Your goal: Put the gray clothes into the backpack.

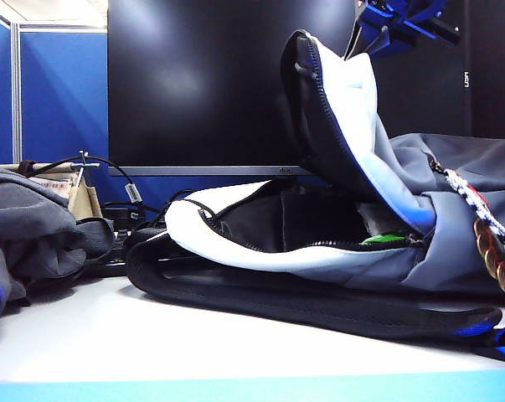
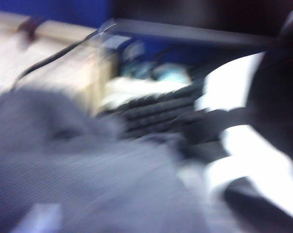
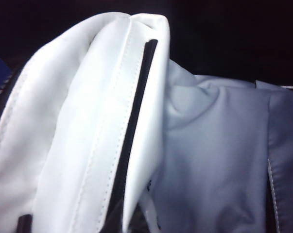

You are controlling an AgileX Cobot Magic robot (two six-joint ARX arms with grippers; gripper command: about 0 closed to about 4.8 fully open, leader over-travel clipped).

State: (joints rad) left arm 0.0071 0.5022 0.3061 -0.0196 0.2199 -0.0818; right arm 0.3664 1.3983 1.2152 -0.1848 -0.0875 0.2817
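Note:
The backpack (image 1: pixel 336 251) lies on its black padded back on the white table, its mouth gaping toward the left. Its pale white flap (image 1: pixel 344 109) with the black zipper is pulled up high. My right gripper (image 1: pixel 396 21), blue, is at the top just above that flap and shut on it. In the right wrist view the flap (image 3: pixel 88 126) fills the left half of the picture and the fingers are hidden. The gray clothes (image 1: pixel 30 230) lie rumpled at the far left of the table. In the blurred left wrist view the clothes (image 2: pixel 78 170) are close below. My left gripper is in no view.
A large black monitor (image 1: pixel 202 84) stands behind the backpack. A keyboard (image 2: pixel 156 109), cables (image 1: pixel 110 172) and a wooden stand (image 1: pixel 85 201) sit behind the clothes. Something green (image 1: pixel 386 239) shows inside the backpack's mouth. A beaded cord with charms (image 1: pixel 491 243) hangs at the right.

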